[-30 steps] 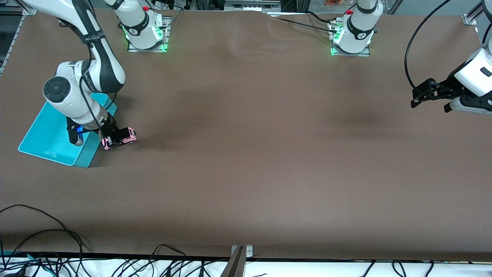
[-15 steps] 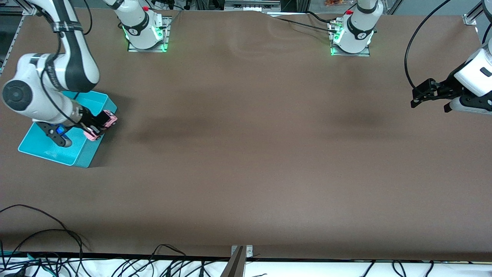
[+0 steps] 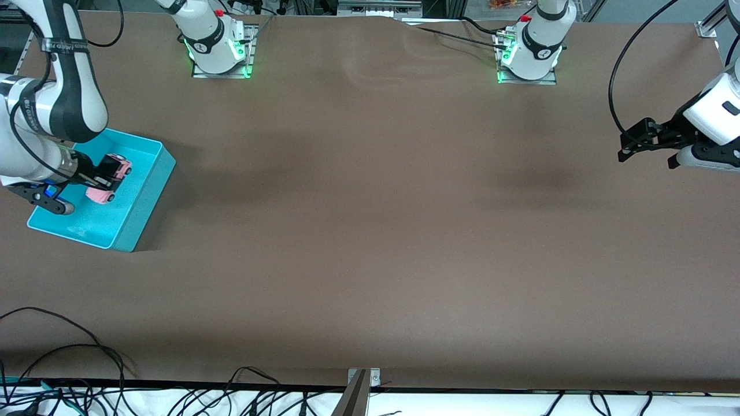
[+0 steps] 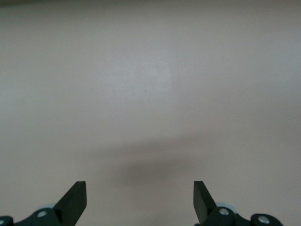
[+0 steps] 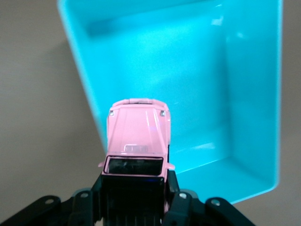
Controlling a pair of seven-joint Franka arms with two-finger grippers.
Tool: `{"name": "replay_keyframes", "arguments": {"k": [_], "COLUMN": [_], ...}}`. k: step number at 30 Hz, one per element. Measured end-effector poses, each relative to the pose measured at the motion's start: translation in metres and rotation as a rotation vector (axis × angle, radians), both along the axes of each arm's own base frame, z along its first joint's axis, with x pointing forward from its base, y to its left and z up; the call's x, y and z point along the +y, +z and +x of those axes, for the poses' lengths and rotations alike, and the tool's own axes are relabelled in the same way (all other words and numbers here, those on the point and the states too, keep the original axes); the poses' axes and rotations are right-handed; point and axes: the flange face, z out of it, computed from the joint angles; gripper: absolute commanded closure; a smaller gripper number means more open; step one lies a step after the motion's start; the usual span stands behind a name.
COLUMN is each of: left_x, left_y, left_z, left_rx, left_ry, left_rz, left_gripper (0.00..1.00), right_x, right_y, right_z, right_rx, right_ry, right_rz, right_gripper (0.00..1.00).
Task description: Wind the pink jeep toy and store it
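Brown worktop point(image 3: 370, 231) carrying a turquoise bin point(image 3: 151, 190) at the right arm's end. Right tool point(image 3: 107, 176), closed on the rear of the pink jeep toy point(image 3: 113, 179), hangs over the bin's interior. In the right wrist view the jeep point(image 5: 138, 136) points hood-first away from the fingers point(image 5: 176, 207), its long axis in line with the tool; it appears clear of the bin floor, though this is uncertain. Left tool point(image 3: 647, 151) waits, jaws wide and empty, above bare worktop at the left arm's end.
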Motion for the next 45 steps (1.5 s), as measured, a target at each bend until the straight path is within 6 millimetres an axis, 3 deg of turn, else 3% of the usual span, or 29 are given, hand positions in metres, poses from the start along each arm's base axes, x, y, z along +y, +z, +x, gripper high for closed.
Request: {"name": "replay_keyframes", "arguments": {"k": [4, 8, 13, 16, 28, 34, 36, 38, 40, 45], "left_x": [0.0, 0.0, 0.0, 0.0, 0.0, 0.0, 0.0, 0.0, 0.0, 0.0], "left_y": [0.0, 0.0, -0.001, -0.001, -0.001, -0.001, -0.001, -0.001, -0.001, -0.001], "left_z": [0.0, 0.0, 0.0, 0.0, 0.0, 0.0, 0.0, 0.0, 0.0, 0.0], "left_rx": [0.003, 0.004, 0.005, 0.005, 0.005, 0.005, 0.005, 0.005, 0.005, 0.005], "left_ry": [0.0, 0.0, 0.0, 0.0, 0.0, 0.0, 0.0, 0.0, 0.0, 0.0], "left_rz": [0.0, 0.0, 0.0, 0.0, 0.0, 0.0, 0.0, 0.0, 0.0, 0.0], "left_gripper": [0.0, 0.0, 0.0, 0.0, 0.0, 0.0, 0.0, 0.0, 0.0, 0.0], "right_x": [-0.027, -0.044, -0.049, -0.047, -0.044, -0.044, -0.045, -0.046, -0.048, -0.05], "right_y": [-0.015, -0.044, -0.092, -0.111, -0.118, -0.134, -0.142, -0.148, -0.152, -0.157], "right_z": [-0.007, -0.016, -0.028, -0.032, -0.032, -0.042, -0.047, -0.049, -0.051, -0.054], "right_rx": [0.036, 0.058, 0.075, 0.085, 0.09, 0.123, 0.13, 0.131, 0.131, 0.14], "right_ry": [0.04, 0.082, 0.14, 0.154, 0.162, 0.174, 0.187, 0.195, 0.197, 0.194], "right_rz": [-0.028, -0.061, -0.087, -0.086, -0.083, -0.083, -0.087, -0.088, -0.089, -0.087], "right_gripper": [1.0, 1.0, 1.0, 1.0, 1.0, 1.0, 0.71, 0.31, 0.0, 0.0]}}
